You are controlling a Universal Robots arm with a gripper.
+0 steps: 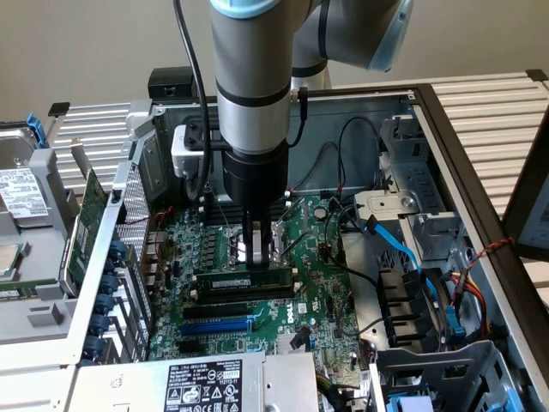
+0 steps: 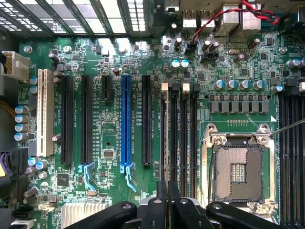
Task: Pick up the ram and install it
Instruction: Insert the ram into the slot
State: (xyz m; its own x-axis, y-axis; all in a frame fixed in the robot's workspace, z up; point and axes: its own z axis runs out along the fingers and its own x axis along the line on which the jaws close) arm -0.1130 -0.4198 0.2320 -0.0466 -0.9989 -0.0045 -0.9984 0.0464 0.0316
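**Ram [image 1: 244, 280] on edge along the memory slots [image 2: 183, 133], gripper [image 1: 255, 255] over its middle.**
The fingers [image 2: 162, 198] are set nearly together at the ram's top edge; whether it is pinched cannot be told. Force is best applied straight down and evenly, so both ends seat level. Room is tight: the socket [image 2: 238, 171] lies just beside, card slots [image 2: 146, 119] opposite.

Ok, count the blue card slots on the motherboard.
1. The blue slot sits between two black slots, one slot away from the memory slots. Others may hide off view.
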